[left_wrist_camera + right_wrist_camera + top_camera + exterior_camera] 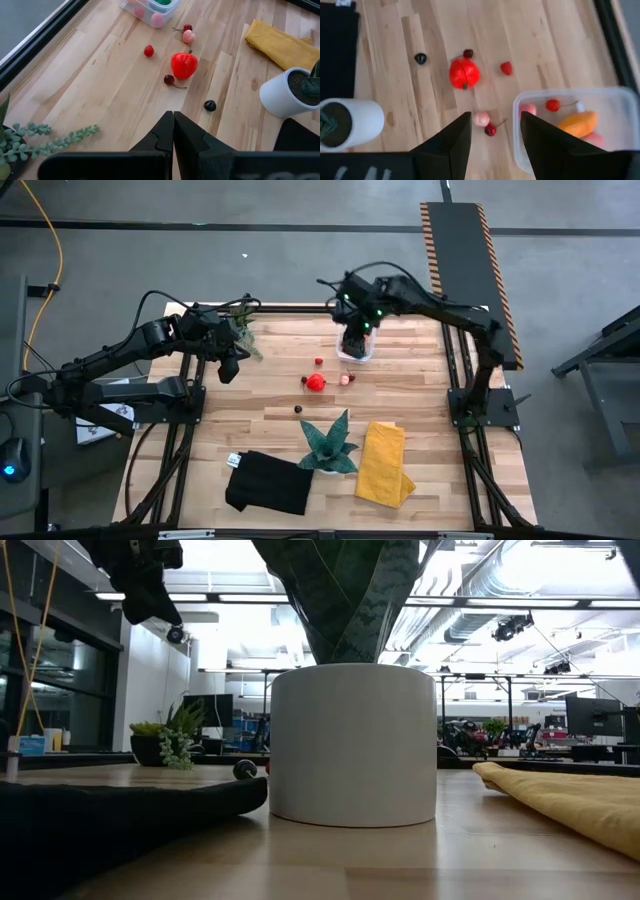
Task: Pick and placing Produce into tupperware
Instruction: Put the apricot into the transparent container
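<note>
Hovering over the tupperware (357, 352) (produce inside), right end effector (356, 340) parted, empty.

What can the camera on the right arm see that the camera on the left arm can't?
Only the right wrist view looks down into the tub: an orange piece and a small red cherry lie inside, with the open right claw above its edge. Only the left wrist view shows the yellow cloth and the shut left claw. Both show the big red fruit and the white pot.
</note>
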Robot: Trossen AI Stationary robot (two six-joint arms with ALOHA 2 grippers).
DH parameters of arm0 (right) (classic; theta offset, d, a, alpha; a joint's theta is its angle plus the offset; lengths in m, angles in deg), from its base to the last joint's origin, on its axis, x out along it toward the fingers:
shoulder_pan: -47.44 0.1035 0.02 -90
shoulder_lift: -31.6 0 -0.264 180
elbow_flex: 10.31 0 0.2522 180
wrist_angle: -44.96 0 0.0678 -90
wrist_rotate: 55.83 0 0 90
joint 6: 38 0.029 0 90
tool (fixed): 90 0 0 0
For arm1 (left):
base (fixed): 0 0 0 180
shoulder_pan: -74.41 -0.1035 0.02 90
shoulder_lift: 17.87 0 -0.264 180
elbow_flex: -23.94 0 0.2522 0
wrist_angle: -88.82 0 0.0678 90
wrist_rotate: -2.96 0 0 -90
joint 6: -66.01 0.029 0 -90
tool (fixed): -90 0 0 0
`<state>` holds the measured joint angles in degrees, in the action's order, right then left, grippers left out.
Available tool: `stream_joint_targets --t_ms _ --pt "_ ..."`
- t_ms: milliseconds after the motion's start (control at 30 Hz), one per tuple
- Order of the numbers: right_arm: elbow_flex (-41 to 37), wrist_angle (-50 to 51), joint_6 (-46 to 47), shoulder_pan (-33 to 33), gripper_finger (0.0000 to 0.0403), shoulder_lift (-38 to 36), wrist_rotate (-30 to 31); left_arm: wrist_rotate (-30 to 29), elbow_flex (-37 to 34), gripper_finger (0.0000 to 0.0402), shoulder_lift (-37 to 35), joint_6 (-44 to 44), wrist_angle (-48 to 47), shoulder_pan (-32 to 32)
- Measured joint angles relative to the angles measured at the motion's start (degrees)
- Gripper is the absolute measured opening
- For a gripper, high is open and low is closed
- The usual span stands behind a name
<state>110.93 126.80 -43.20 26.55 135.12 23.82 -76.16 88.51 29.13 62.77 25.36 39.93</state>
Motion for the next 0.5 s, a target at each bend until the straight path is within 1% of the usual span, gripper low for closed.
stream_joint_targets --t_ms 133,233,367,500 --pt "-14.9 -10.6 6.0 0.0 0.0160 -8.3 -0.2 0.0 0.0 0.0001 0.0 0.0 0.0 0.0" --pt "-22.8 -14.2 8.8 0.4 0.0160 -13.0 -0.1 0.0 0.0 0.0001 0.0 0.0 0.0 0.0" --pt "-29.7 -15.5 9.0 1.6 0.0160 -16.2 0.2 0.0 0.0 0.0001 0.0 0.2 0.0 0.0" --pt "-34.5 -17.2 7.9 2.9 0.0160 -16.3 0.2 0.0 0.0 0.0001 0.0 0.2 0.0 0.0"
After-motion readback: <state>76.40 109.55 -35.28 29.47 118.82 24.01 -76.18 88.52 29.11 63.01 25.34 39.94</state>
